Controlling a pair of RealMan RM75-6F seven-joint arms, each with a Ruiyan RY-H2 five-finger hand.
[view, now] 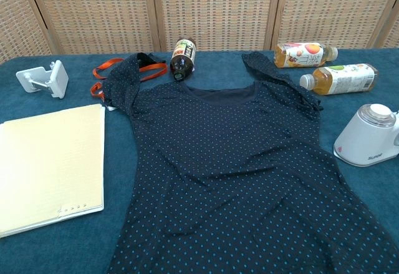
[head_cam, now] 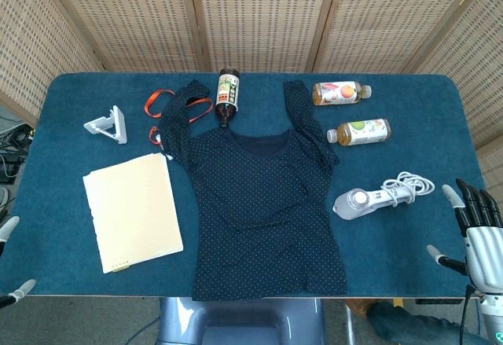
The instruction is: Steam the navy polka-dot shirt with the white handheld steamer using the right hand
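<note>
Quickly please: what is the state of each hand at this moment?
Left hand: only fingertips show at the frame edge, holding nothing visible; open.
Right hand: open, fingers apart, holding nothing, beside the steamer.

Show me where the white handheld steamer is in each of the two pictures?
Head view: the white handheld steamer lies right of the navy polka-dot shirt, its cord coiled behind it.
Chest view: steamer at the right edge, partly cut off.
Shared landmark: the green-labelled bottle lying just beyond it.
</note>
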